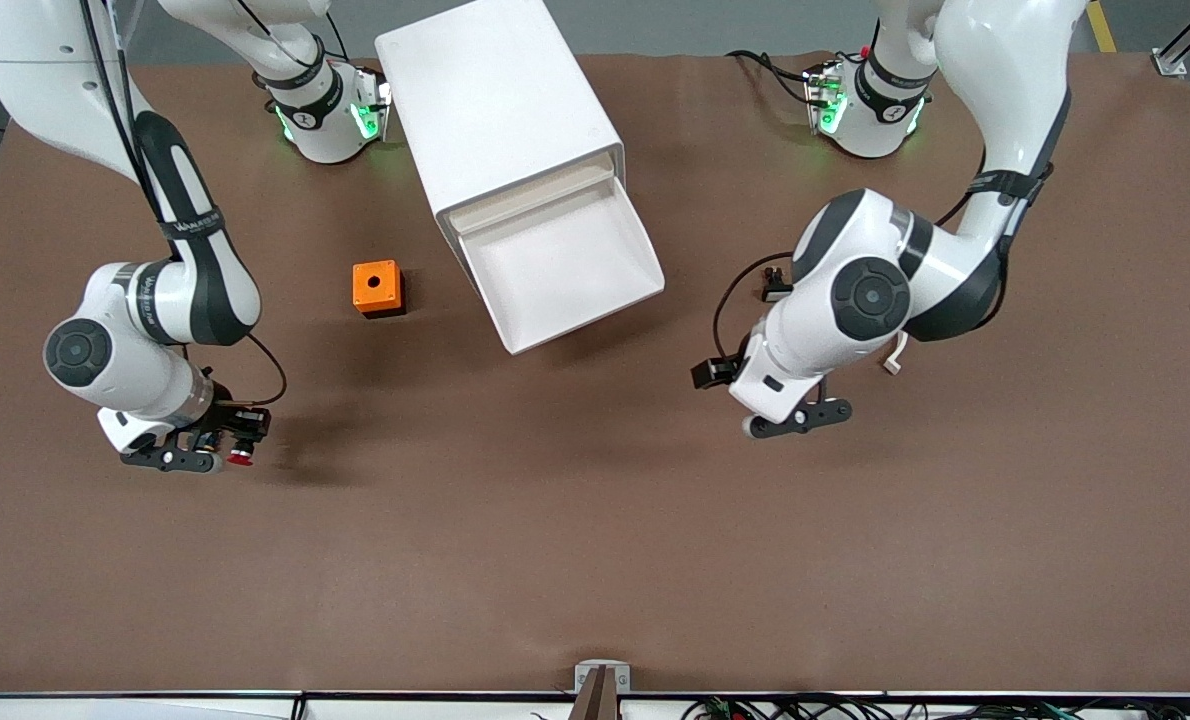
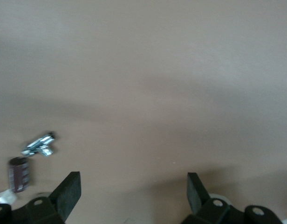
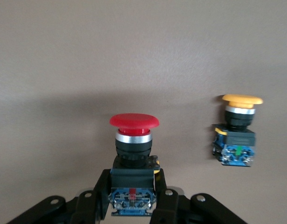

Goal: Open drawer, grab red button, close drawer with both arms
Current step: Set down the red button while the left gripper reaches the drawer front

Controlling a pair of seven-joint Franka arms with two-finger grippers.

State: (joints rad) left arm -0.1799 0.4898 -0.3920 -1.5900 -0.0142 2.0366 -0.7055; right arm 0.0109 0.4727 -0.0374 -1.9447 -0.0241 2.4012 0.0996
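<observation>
1. Now the right gripper (image 1: 217, 447) hovers over the table (image 1: 595, 560) toward the right arm's end from the open drawer (image 1: 560, 262), fingers clamped on the button (image 3: 133, 154).
2. The left gripper (image 2: 134, 191) hangs spread wide and empty, over the table near the drawer.
3. An orange box (image 1: 377, 288) sits beside the drawer.

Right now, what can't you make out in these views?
1. Front view: yellow-capped button unseen, probably under the right arm.
2. Left wrist view: blurred metal bit beside the left gripper, unidentifiable.
3. Front view: inner end of the drawer, covered by the cabinet.
</observation>
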